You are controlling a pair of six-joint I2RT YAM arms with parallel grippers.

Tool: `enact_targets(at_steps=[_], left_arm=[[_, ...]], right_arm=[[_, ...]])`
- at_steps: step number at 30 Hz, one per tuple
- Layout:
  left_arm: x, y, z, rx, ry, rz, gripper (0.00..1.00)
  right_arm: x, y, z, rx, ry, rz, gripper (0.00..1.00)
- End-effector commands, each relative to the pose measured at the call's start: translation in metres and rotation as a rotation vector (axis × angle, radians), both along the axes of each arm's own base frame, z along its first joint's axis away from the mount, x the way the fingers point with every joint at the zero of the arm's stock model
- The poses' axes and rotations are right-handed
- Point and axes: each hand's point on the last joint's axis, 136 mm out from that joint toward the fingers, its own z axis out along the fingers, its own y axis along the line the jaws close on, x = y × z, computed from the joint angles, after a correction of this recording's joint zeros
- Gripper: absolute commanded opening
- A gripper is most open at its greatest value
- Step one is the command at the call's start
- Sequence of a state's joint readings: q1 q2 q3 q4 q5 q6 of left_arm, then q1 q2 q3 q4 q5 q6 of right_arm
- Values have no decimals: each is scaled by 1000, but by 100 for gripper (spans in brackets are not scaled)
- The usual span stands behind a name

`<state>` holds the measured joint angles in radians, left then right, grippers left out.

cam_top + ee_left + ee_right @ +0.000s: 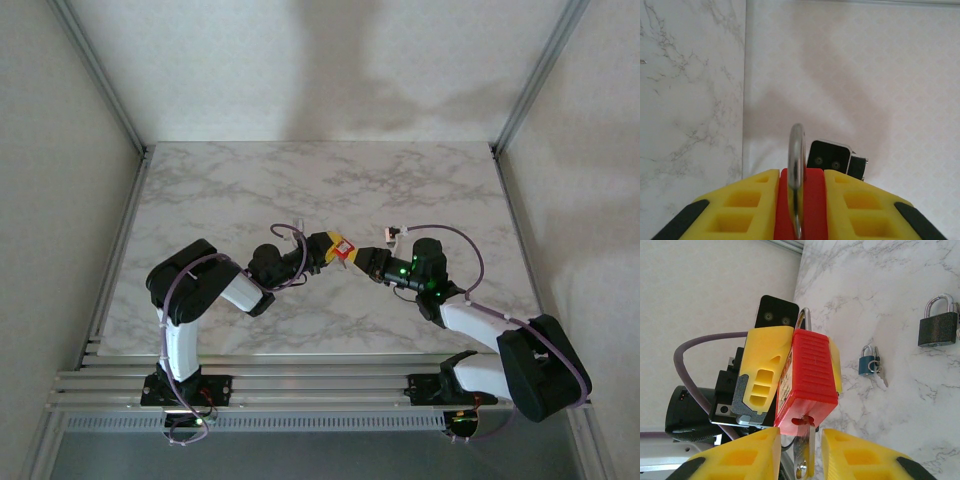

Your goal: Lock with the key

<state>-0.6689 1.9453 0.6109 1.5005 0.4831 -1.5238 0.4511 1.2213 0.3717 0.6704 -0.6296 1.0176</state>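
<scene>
Padlock [810, 372] in left tool [801, 176], key [807, 452] in padlock

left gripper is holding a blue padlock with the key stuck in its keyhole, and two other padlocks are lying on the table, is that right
Not quite. The padlock in the left gripper is red, not blue; the right wrist view shows it. The key is in its keyhole, and a teal padlock and a dark padlock lie on the table.
</scene>
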Motion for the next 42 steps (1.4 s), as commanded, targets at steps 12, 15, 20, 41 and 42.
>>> enact_targets(at_steps=[12, 15, 20, 41, 42], left_arm=[[-6, -1, 22, -74, -58, -21, 0], [-6, 0, 21, -74, -55, -20, 0], [-7, 1, 21, -76, -55, -21, 0], [-6, 3, 21, -84, -57, -7, 0], [-6, 3, 21, -84, -56, -6, 0]], right_arm=[[2, 0, 1, 19, -11, 0, 24], [1, 0, 2, 18, -11, 1, 24], [1, 0, 2, 17, -12, -3, 23], [1, -1, 1, 16, -10, -4, 13], [1, -1, 2, 16, -12, -5, 12]])
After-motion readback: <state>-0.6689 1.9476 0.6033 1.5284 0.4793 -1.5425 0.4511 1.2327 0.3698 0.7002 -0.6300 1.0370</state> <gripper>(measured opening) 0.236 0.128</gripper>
